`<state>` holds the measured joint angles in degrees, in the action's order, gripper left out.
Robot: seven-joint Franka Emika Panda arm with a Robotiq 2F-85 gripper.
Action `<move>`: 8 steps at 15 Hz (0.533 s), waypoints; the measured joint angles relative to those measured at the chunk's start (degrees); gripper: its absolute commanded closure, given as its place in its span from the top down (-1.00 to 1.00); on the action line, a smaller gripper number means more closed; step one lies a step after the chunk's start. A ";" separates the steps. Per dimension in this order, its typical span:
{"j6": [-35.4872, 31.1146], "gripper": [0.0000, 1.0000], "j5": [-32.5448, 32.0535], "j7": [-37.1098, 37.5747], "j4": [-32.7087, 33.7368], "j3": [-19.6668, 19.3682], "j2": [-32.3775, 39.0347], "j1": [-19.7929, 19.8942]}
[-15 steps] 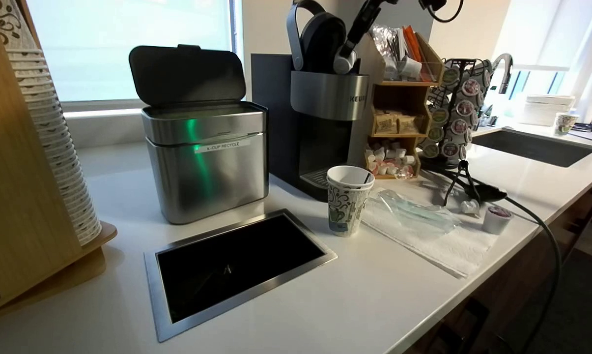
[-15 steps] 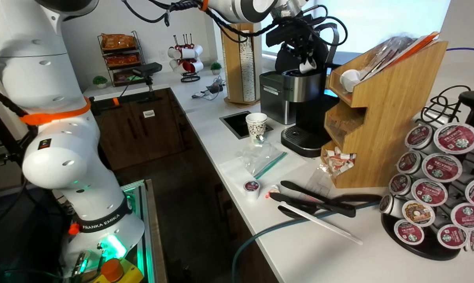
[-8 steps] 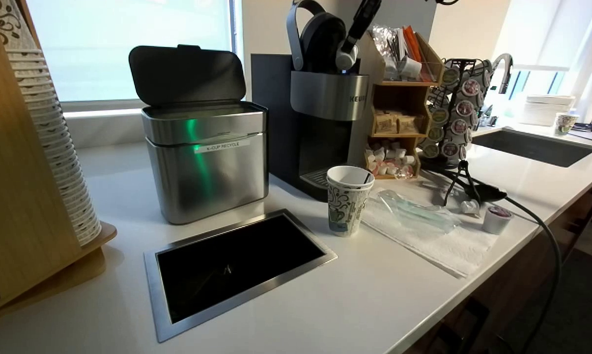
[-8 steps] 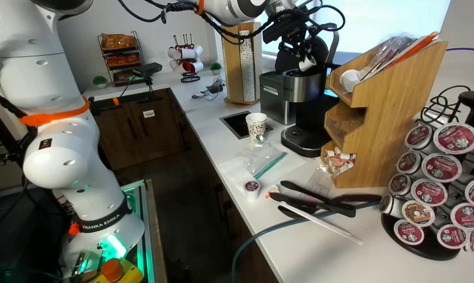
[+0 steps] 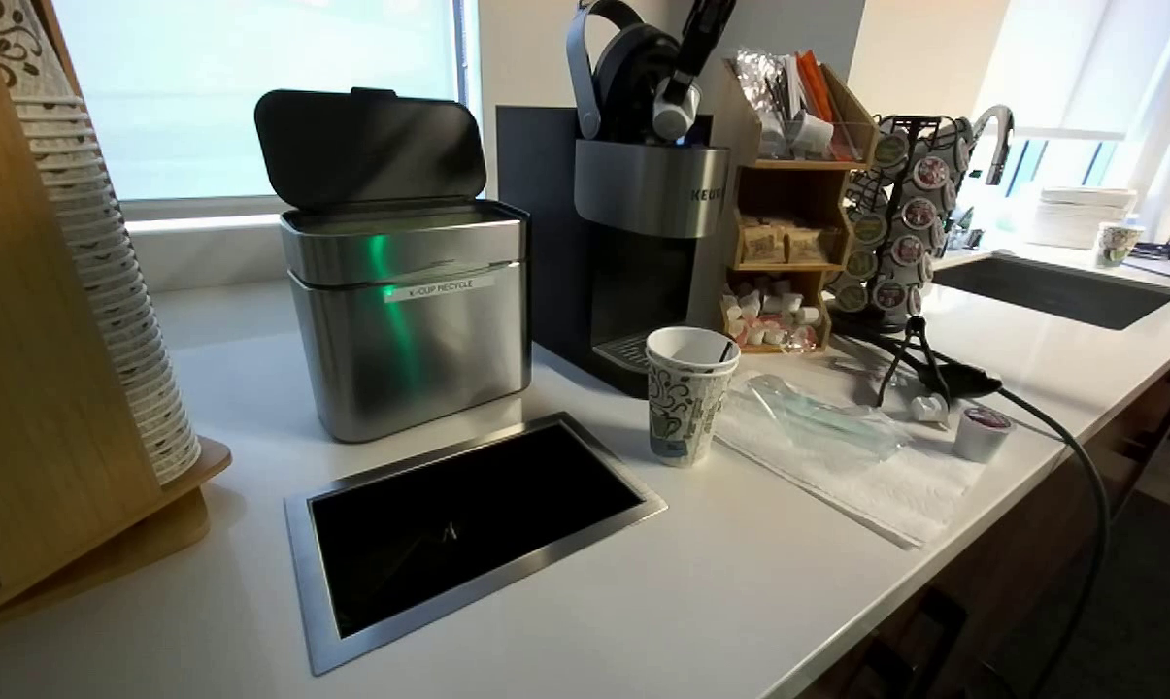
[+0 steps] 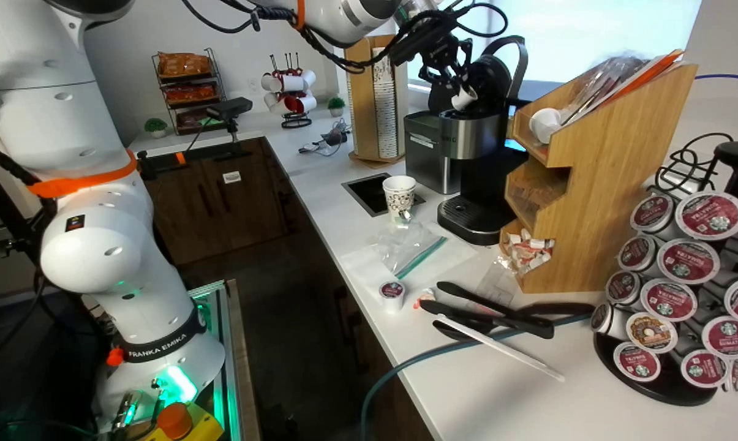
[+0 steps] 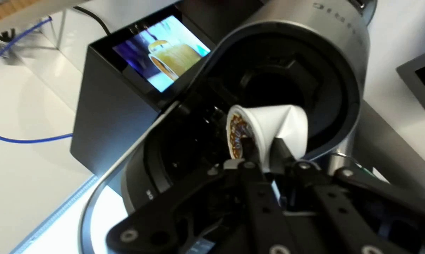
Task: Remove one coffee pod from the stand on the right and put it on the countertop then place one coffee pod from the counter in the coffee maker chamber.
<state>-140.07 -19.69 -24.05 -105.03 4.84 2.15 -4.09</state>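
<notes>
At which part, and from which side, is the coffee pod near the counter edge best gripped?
I would grip the coffee pod by its side wall, just under the rim, coming from above: it stands upright, lid facing up, round wall exposed.

The white arm (image 6: 81, 135) stands on a base (image 6: 160, 348) well below and apart from the jaws, with its forearm (image 6: 332, 18) stretched out higher than them, its wrist (image 6: 414, 8) just above, and the jaws themselves slanting downward, nearly together in a pinching grip.

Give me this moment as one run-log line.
Claw: shut on tilted coffee pod | Place: above coffee maker, not yet in chamber | Machine head: raised
</notes>
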 measured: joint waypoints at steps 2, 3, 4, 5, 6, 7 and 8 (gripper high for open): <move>0.00 -0.68 -6.45 8.85 0.19 -0.37 0.00 0.02; 0.00 -0.68 -8.14 11.68 0.30 -0.55 0.00 0.03; 0.00 -0.92 -8.75 12.88 0.39 -0.68 0.00 0.03; 0.00 -0.92 -8.91 13.36 0.48 -0.72 0.00 0.03; 0.00 -0.92 -8.91 13.43 0.54 -0.72 0.00 0.03; 0.00 -0.92 -9.01 13.43 0.55 -0.69 0.01 0.03; 0.00 -0.92 -10.29 13.98 0.58 -0.65 0.05 0.00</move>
<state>-140.07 -29.98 -10.07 -104.45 4.19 2.20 -4.09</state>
